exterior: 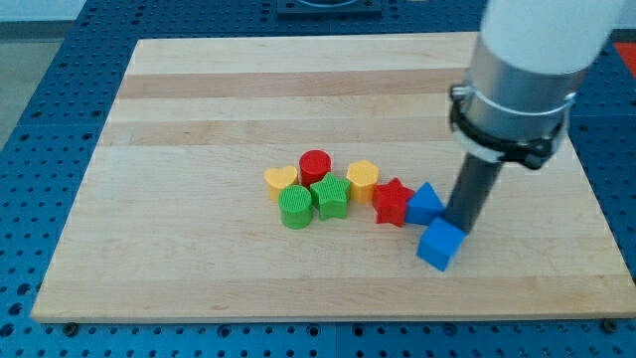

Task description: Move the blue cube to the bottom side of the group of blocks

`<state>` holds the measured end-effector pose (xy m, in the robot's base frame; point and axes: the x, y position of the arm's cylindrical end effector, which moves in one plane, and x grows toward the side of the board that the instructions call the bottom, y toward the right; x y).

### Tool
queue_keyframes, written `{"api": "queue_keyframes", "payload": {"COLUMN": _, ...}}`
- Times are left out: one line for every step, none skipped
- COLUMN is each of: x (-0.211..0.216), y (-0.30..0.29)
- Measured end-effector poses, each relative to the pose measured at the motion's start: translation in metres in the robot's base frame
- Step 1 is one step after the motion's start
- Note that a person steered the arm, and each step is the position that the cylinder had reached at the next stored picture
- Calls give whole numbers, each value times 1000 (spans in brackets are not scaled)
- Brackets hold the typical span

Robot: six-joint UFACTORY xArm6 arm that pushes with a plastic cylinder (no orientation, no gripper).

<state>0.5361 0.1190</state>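
My tip (pixel 462 231), a bare dark rod with nothing to open or close, touches the upper right edge of the blue plastic cube (pixel 441 245), which sits at the group's lower right beside the blue triangular block (pixel 425 203).

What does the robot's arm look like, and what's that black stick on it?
The arm is a fat, smooth white cylinder coming in from the view's top right. Below it sits a grey metal section with a black ring clamp around its lower edge. From that hangs a straight dark rod. Its end, my tip, is beside the blue cube.
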Motion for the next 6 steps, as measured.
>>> {"api": "queue_keyframes", "payload": {"x": 9, "y": -34}}
{"api": "queue_keyframes", "payload": {"x": 4, "y": -40}}
{"api": "queue_keyframes", "payload": {"x": -25, "y": 0}}
{"api": "queue_keyframes", "payload": {"x": -11, "y": 27}}
{"api": "queue_keyframes", "payload": {"x": 20, "y": 0}}
{"api": "queue_keyframes", "payload": {"x": 26, "y": -27}}
